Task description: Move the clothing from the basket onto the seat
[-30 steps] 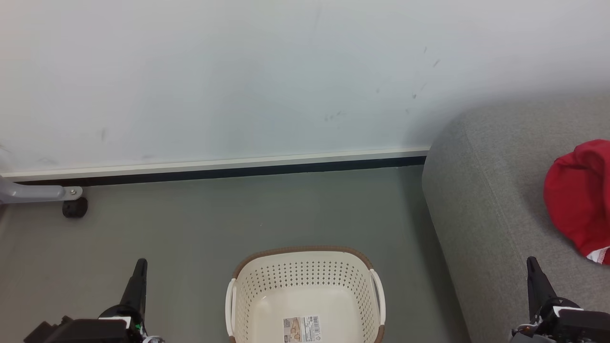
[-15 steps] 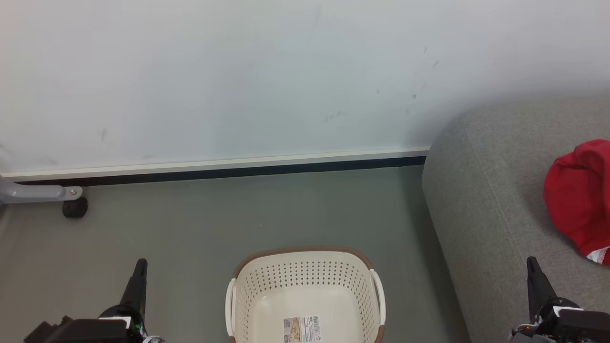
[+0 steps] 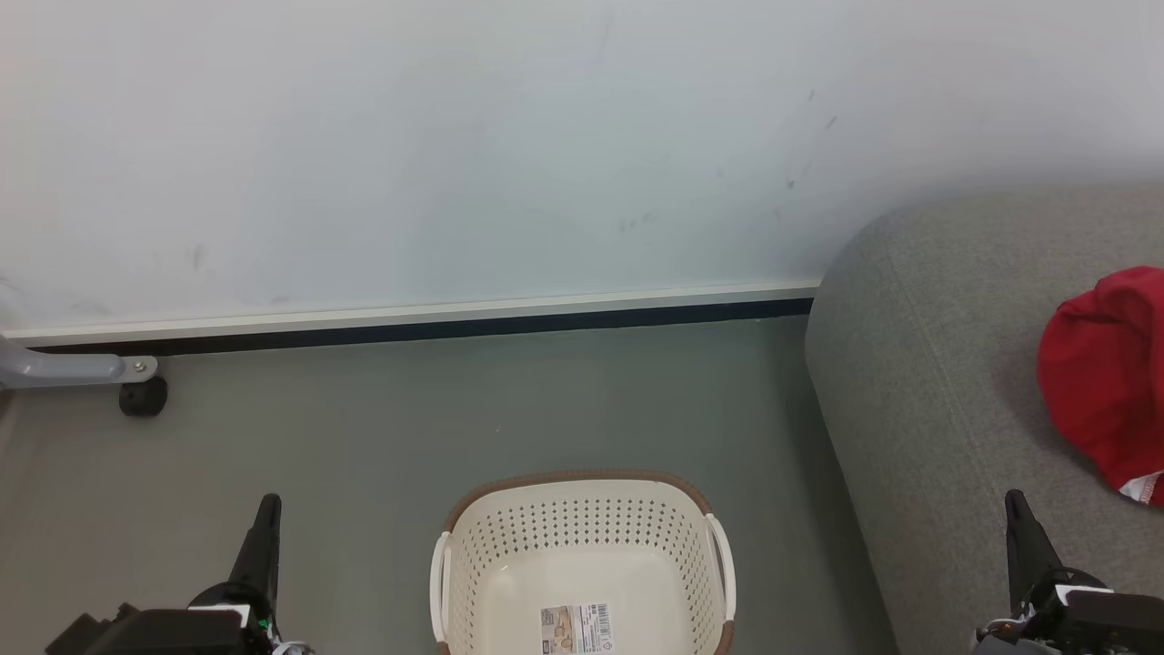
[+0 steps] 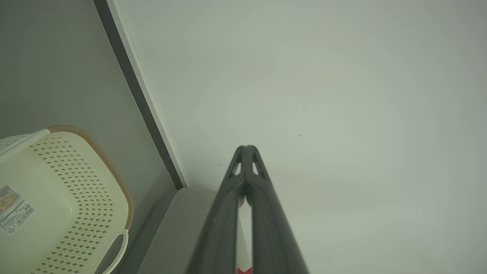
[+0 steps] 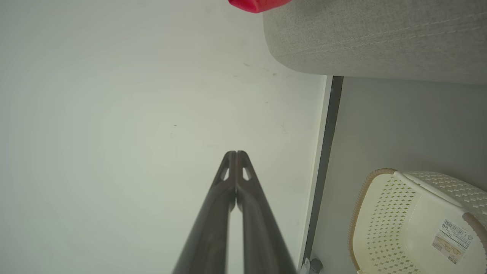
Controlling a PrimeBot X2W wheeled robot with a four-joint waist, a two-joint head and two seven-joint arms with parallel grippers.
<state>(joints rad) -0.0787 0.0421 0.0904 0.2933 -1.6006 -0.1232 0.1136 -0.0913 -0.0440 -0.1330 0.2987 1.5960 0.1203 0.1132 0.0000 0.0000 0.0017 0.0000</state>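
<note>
Clothing [image 3: 1105,382], a red bundle, lies on the seat [image 3: 937,391], up past the right pincer [image 3: 1015,500]. Nearest, the left pincer [image 3: 269,502] hangs over the floor [image 3: 382,428]; both have fingers pressed together, gripping nothing. Between them sits the basket [image 3: 582,528], stickered base bare. Beyond stands the wall [image 3: 455,155].

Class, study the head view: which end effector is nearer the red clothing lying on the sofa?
Right. The right end effector is just below the clothing, by the seat; the left end effector is far off, beyond the basket.
</note>
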